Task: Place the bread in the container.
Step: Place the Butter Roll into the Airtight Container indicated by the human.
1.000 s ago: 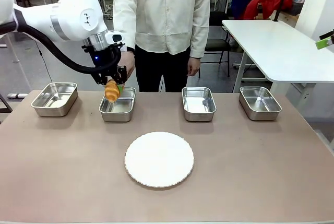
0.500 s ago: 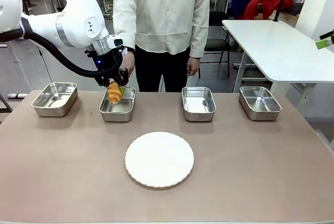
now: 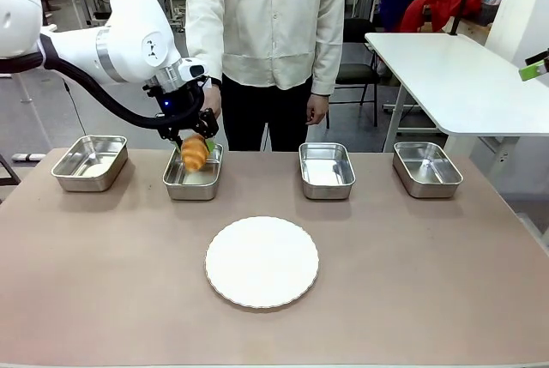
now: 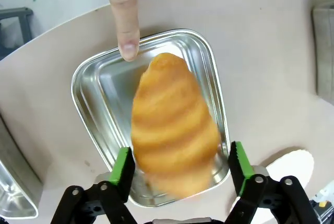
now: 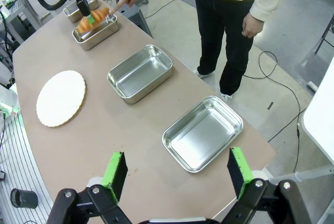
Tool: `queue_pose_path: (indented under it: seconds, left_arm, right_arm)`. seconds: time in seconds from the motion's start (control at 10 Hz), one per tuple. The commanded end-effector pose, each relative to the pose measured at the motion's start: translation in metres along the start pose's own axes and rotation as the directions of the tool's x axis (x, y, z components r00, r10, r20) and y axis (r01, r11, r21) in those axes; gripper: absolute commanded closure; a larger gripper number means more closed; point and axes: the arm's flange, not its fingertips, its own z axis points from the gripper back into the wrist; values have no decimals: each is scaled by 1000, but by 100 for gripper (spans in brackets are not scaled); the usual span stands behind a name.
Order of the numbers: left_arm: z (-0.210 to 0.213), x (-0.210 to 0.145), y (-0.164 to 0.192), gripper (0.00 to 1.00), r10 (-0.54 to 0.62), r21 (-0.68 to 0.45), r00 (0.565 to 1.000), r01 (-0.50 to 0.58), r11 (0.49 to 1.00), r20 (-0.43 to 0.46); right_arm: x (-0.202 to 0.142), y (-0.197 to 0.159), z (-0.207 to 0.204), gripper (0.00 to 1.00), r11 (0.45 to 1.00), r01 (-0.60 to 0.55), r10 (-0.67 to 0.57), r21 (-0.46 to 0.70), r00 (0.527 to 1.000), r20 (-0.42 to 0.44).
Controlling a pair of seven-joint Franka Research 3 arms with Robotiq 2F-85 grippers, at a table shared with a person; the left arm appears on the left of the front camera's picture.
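Note:
The bread (image 3: pixel 196 153), a golden-brown croissant, hangs just over the container (image 3: pixel 193 188), the second steel tray from the left. In the left wrist view the bread (image 4: pixel 172 130) is blurred and sits loose between the spread green pads, with a gap on one side, above the container (image 4: pixel 88 93). My left gripper (image 3: pixel 196 139) (image 4: pixel 180 166) is open. A person's finger (image 4: pixel 125 20) points at that tray's far rim. My right gripper (image 5: pixel 175 174) is open with nothing in it, high above the table's right end; its view shows the bread (image 5: pixel 91 20) far off.
A round white plate (image 3: pixel 262 261) lies at the middle front. Three more steel trays stand in the same row: far left (image 3: pixel 89 162), right of centre (image 3: pixel 327 170) and far right (image 3: pixel 427 168). The person stands at the far edge, a hand (image 3: pixel 208 102) beside my left gripper.
My left gripper has shifted slightly right over the tray and its fingers have spread; the bread has moved slightly right too, still pointing much the same way.

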Motion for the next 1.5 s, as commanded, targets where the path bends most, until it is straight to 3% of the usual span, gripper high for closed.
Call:
queue_pose_path:
  seconds: [0.0, 0.1, 0.2, 0.9, 1.1, 1.4]
  left_arm:
    - [2, 2, 3, 0, -11, -9, 1000, 11, 1000, 7]
    - [3, 4, 1, 0, 48, -3, 999, -48, 999, -17]
    - [0, 0, 0, 0, 0, 0, 1000, 0, 1000, 1]
    - [0, 0, -1, 1, 8, -1, 1000, -8, 1000, -5]
    - [22, -24, -5, 0, 64, 5, 995, -64, 998, 70]
    - [67, -100, -56, 0, 23, 58, 979, -36, 998, 205]
  right_arm:
    - [1, 1, 1, 0, 1000, -4, 4, 3, 1000, 9]
    - [1, 1, 1, 0, 1000, -4, 4, 3, 1000, 9]
    - [1, 1, 1, 0, 1000, -4, 4, 3, 1000, 9]
    - [1, 1, 1, 0, 1000, -4, 4, 3, 1000, 9]
    - [1, 1, 1, 0, 1000, -4, 4, 3, 1000, 9]
    - [1, 1, 1, 0, 1000, -4, 4, 3, 1000, 9]
